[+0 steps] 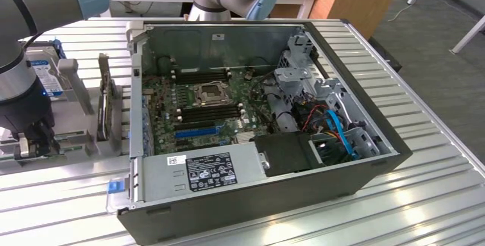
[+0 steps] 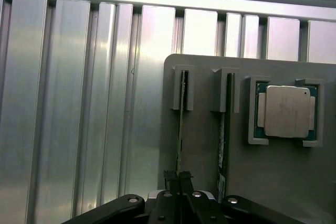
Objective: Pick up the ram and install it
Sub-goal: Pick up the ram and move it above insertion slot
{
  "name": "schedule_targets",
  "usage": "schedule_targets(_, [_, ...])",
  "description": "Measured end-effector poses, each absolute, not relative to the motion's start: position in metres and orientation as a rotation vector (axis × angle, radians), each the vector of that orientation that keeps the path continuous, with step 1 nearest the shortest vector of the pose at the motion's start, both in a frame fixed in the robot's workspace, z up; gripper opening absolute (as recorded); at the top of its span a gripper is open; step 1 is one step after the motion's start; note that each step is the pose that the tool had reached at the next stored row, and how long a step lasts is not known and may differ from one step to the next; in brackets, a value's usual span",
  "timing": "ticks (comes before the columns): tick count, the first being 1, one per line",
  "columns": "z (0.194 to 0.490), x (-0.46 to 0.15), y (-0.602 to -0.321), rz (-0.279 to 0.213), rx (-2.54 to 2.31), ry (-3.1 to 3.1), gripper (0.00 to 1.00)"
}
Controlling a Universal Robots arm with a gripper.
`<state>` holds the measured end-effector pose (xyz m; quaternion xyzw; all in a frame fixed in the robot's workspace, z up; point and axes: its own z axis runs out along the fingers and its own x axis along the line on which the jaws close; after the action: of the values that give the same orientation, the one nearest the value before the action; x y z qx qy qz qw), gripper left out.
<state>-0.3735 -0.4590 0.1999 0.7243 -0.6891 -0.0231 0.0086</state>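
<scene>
The ram [image 2: 181, 124] is a thin green stick standing on edge in a slotted bracket of a grey holder plate [image 2: 202, 150]. My gripper [image 2: 177, 180] sits over the stick's near end with its two dark fingers [image 2: 169, 179] pressed against either face, shut on it. A second stick [image 2: 222, 140] stands in the neighbouring bracket, untouched. In the exterior view my gripper [image 1: 34, 144] is low over the parts holder at the exterior view's left, outside the open computer case [image 1: 364, 172]. The black memory slots [image 1: 201, 112] lie on the motherboard inside the case.
A processor chip [image 2: 286, 111] rests in a frame on the same holder plate. A dark expansion card [image 1: 106, 104] stands upright between my arm and the case, and a hard drive behind my arm. The table is ribbed aluminium [image 2: 79, 103]. A power supply [image 1: 204, 169] fills the case's near end.
</scene>
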Motion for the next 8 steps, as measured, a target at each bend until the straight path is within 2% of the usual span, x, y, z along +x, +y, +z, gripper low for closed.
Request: schedule_targets(8, [0.1996, -0.3735, -0.4589, -0.072, 2.263, -2.153, 0.12])
